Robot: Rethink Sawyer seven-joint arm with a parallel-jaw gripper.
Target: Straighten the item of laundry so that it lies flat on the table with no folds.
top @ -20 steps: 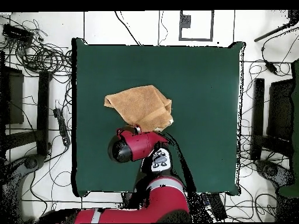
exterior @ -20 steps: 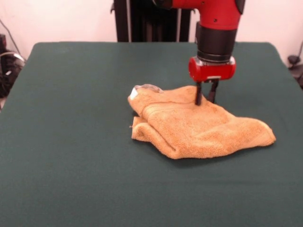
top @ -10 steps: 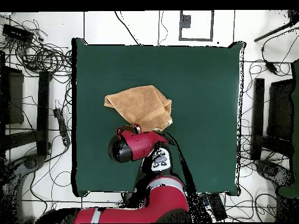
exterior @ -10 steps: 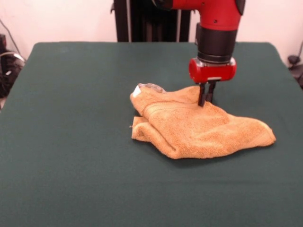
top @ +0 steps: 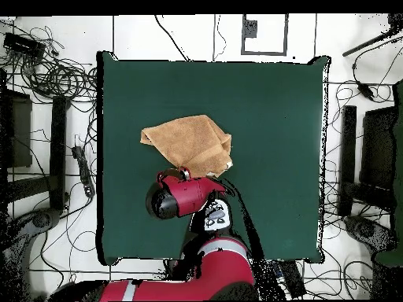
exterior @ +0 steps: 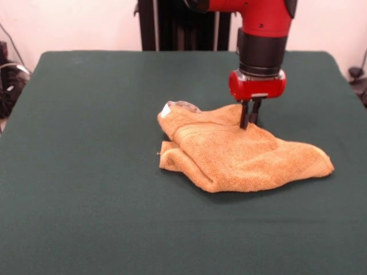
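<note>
The orange-tan terry towel [exterior: 241, 154] lies rumpled and folded over itself near the middle of the dark green table [exterior: 86, 172]. Its woven band runs across the top layer, and a small white tag [exterior: 165, 111] shows at its far left corner. My gripper [exterior: 249, 123] comes straight down on the towel's far edge, with its two black fingers drawn close together, pinching a fold of the cloth. In the overhead view the towel [top: 187, 144] lies just beyond the red arm head [top: 183, 194], which hides the gripper.
Cables and stands [top: 47, 79] lie on the floor around the table in the overhead view. The robot's pedestal [exterior: 178, 26] stands behind the table's far edge. Bare green cloth surrounds the towel on all sides.
The fingers have closed together on the towel's far edge since one second ago. The towel's left corner shifted slightly. The arm has stayed in place.
</note>
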